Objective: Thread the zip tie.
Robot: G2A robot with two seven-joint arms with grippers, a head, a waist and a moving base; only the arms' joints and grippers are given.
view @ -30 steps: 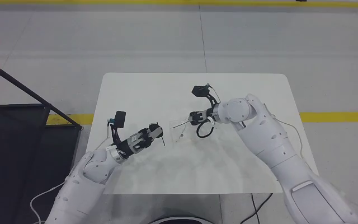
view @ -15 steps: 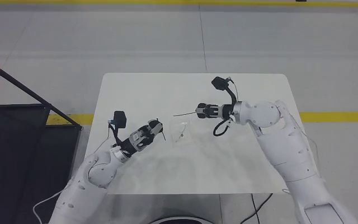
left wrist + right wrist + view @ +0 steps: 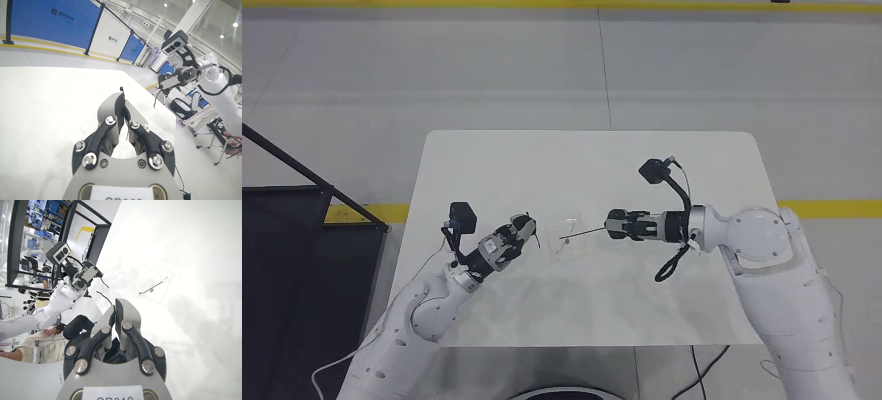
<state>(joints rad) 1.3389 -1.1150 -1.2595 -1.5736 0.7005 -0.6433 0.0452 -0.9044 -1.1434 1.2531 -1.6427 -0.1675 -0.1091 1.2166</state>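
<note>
Counter (image 3: pixel 642 170) first: white, with both of your arms over it. Your right end effector (image 3: pixel 611 225) hangs near the middle. Its pads are pinched flat on a second zip tie (image 3: pixel 582 234), whose free tail juts toward 9 o'clock. Your left end effector (image 3: pixel 516 234) sits at 9 o'clock from it, well apart, and is clamped just as tight on the zip tie (image 3: pixel 121 89). That tie's square head stands clear above the pads and its tail dangles behind them. Between the two arms a clear bag (image 3: pixel 157 285) lies flat on the counter with a loose tie (image 3: pixel 151 290) in or on it.

Nothing looks threaded yet, so the step in hand seems to be bringing tail to head. Hold the left arm steady and creep the right one in. The tail is thin and springy and will likely wander, so line up the tip before you push. Whether the head's slot faces the tail cannot be told here. Stay above the bag.

A white label (image 3: pixel 121 193) sits on each end effector's base, cut off at the edge, and the blue panels (image 3: pixel 54 24) behind carry print. I leave both unread.
</note>
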